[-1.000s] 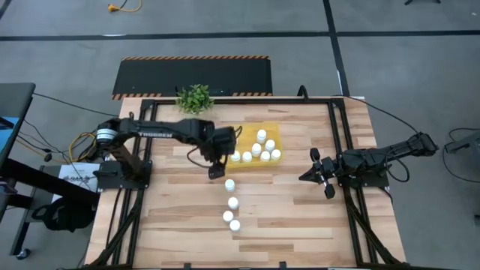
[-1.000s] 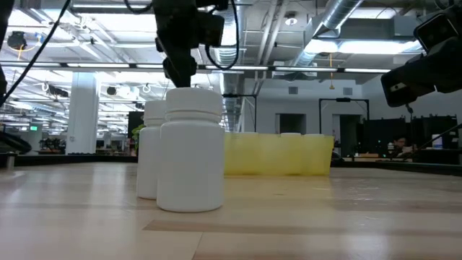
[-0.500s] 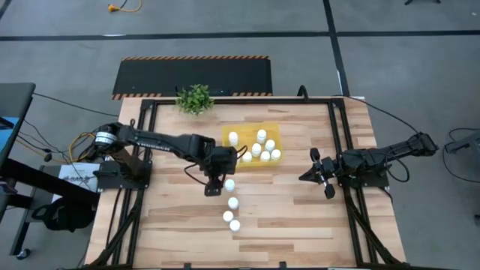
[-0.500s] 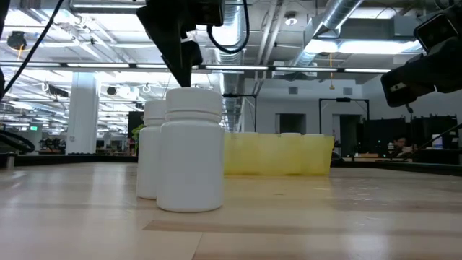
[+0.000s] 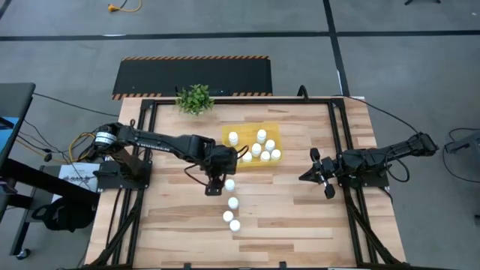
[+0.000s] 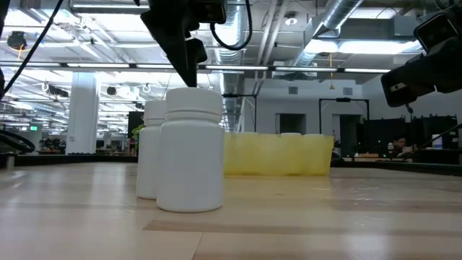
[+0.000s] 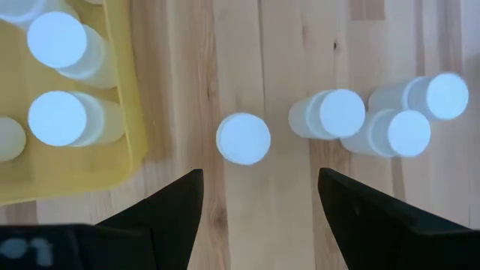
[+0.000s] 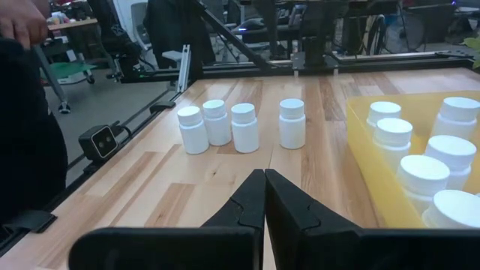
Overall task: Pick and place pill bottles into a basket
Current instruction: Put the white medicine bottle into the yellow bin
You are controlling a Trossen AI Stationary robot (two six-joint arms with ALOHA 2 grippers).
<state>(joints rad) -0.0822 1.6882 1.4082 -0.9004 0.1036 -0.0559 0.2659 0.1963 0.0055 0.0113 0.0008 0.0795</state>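
Note:
Four white pill bottles stand upright in a loose row on the wooden table: one [image 5: 229, 184] closest to the basket, then others [image 5: 233, 202] trailing toward the near edge. The yellow basket [image 5: 241, 139] holds several more bottles [image 5: 262, 136]. My left gripper [image 5: 216, 185] hovers open just beside the first loose bottle; in the left wrist view its cap [image 7: 243, 139] shows ahead of the gap between the fingers [image 7: 259, 206], untouched. My right gripper [image 5: 318, 175] waits shut at the table's right side, with nothing in it [image 8: 264, 202].
A small green potted plant [image 5: 195, 97] stands at the far edge, with a black mat [image 5: 193, 73] beyond it. Dark frame rails [image 5: 341, 142] run along the table's sides. A person [image 8: 22, 112] stands beyond the table's near edge. Bare wood lies near the front edge.
My left gripper has swung from the basket's near-left corner toward the table's near edge, stopping beside the first loose bottle, and has rolled a little. Its fingers keep the same gap. No bottle has moved.

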